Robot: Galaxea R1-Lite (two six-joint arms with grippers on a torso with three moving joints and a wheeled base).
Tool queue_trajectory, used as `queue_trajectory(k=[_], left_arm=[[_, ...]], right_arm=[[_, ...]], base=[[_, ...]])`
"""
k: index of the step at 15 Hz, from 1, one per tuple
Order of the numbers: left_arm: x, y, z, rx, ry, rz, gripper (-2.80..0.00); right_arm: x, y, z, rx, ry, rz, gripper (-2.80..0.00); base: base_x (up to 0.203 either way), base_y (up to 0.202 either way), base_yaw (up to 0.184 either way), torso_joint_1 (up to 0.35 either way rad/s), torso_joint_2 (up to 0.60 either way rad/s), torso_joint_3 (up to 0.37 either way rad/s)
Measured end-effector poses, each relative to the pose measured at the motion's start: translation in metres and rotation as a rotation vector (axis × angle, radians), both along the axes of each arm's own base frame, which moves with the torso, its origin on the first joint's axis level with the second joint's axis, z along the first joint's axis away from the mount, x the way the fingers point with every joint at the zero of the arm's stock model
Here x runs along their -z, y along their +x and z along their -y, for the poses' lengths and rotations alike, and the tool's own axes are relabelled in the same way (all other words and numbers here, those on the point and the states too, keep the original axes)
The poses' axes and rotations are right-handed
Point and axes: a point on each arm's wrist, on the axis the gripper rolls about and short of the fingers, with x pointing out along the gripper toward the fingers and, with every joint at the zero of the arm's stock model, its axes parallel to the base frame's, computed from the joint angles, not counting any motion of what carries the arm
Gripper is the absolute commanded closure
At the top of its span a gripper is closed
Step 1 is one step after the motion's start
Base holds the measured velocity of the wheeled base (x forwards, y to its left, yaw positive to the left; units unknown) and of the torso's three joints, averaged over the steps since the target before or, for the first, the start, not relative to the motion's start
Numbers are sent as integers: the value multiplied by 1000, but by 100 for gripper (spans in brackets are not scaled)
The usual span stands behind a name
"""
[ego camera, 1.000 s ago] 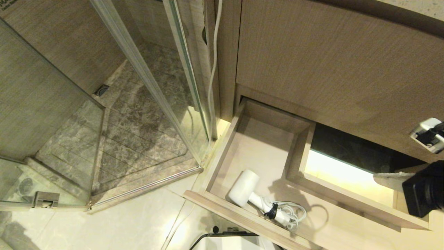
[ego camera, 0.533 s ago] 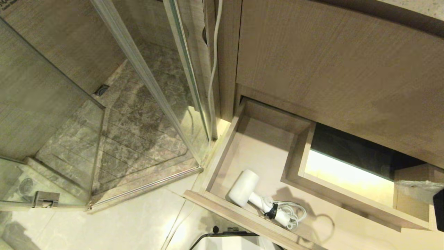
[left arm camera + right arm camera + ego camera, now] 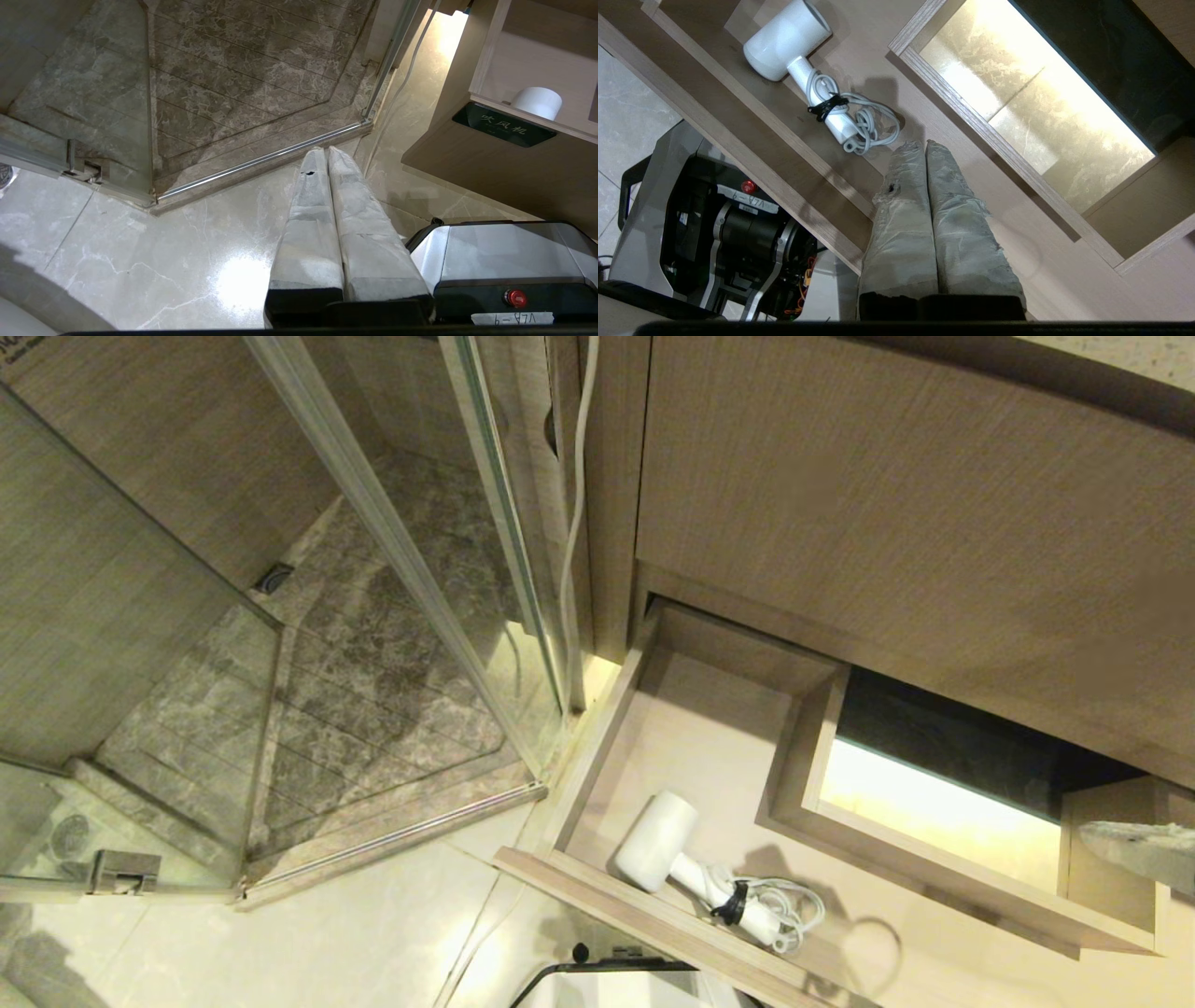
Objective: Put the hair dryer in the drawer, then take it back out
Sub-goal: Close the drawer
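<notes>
The white hair dryer lies on its side in the open drawer, close to the front rim, with its cord bundled at the handle end. From above, the right wrist view shows the hair dryer and its coiled cord. My right gripper hangs shut and empty over the drawer floor, its tips well to the right of the cord. Only its grey wrapped fingers show at the right edge of the head view. My left gripper is shut, parked above the floor tiles left of the drawer.
A rectangular cut-out in the drawer opens onto lit floor. The tall wood-grain cabinet panel stands above the drawer. A glass shower enclosure is at the left, with a white cable hanging beside it. My base sits below the drawer front.
My right arm has drawn back to the right, out of the head view, until only its fingertips remain at the edge. The hair dryer has stayed where it lies.
</notes>
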Motion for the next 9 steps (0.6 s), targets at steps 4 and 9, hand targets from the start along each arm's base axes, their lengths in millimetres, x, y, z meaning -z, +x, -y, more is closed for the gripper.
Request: queue_trajectory(k=[4,9], left_arm=[[0,0,0,0,0,0,0],[0,0,0,0,0,0,0]], right_arm=[[1,-1,0,1,0,-2,0],[3,-1,0,2,0,-9,0]], base=[[0,0,0,0,0,0],[0,0,0,0,0,0]])
